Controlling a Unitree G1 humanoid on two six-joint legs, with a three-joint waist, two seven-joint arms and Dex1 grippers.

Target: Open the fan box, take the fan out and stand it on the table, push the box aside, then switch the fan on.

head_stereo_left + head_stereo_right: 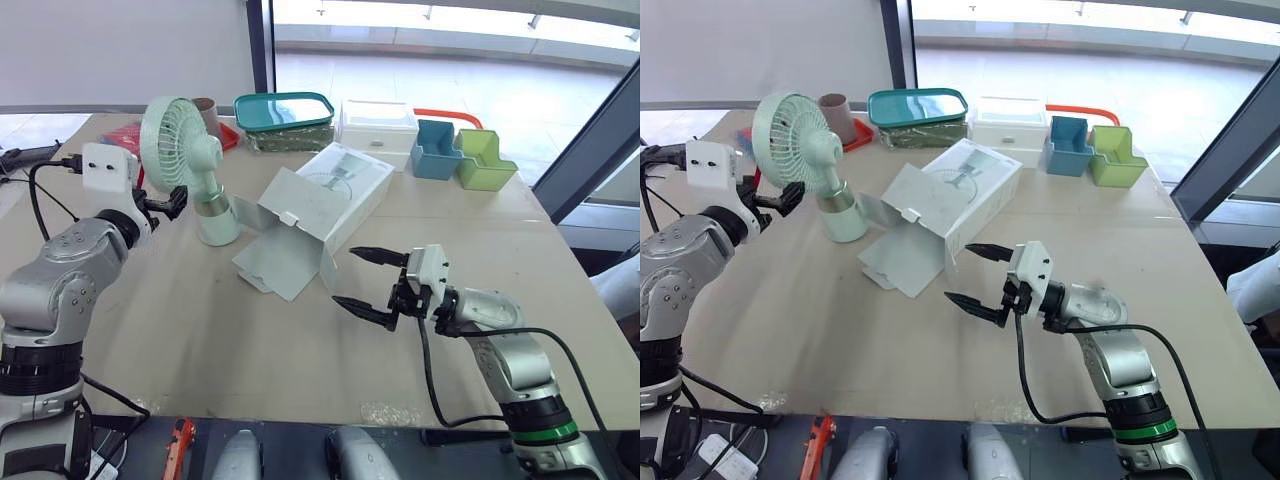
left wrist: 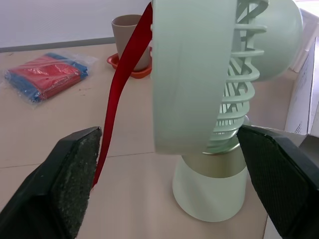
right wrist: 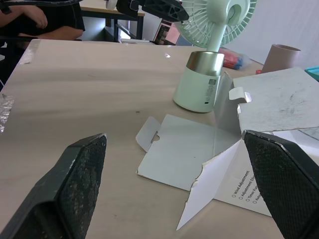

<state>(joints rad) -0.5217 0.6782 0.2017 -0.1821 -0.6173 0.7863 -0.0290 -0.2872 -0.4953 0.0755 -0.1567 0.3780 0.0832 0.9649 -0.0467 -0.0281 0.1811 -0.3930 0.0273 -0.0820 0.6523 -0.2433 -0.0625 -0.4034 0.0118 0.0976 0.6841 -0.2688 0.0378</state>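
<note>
Right tool (image 1: 344, 276) spread, box (image 1: 330, 195) lettering tiny, fan (image 1: 180, 135) upright

Tan table (image 1: 200, 340) bearing upright fan (image 1: 185, 150), opened box (image 1: 320, 205), lidded container (image 1: 284, 112), blue bin (image 1: 435, 152), green bin (image 1: 483, 160)

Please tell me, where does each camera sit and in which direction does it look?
Head, both eyes: above the table, facing forward and down; both arms show, left tool by the fan, right tool open near the box.
Left wrist: faces the fan from close by; its fingers flank it.
Right wrist: low over the table, faces box flaps and fan; its fingers show.
Shared: all views hold the fan.
</note>
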